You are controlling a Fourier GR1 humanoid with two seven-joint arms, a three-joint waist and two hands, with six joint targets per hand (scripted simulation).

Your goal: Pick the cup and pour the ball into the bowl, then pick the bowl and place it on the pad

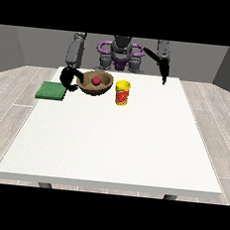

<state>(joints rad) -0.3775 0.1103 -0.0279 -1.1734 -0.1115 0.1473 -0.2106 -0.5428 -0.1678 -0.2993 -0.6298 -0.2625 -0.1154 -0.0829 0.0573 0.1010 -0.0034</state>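
Observation:
A brown bowl [96,83] sits at the table's far left with a red ball [96,80] inside it. The hand at the view's left [69,77] is at the bowl's left rim, its fingers curled round that rim. A yellow cup with a red mark [122,93] stands upright just right of the bowl, with nothing holding it. A green pad [51,90] lies flat at the table's left edge, below and left of that hand. The hand at the view's right [164,71] hangs over the far right of the table, fingers pointing straight down, holding nothing.
The white table [114,147] stretches wide towards the camera in front of the bowl and cup. The robot's torso [119,55] stands behind the table's far edge.

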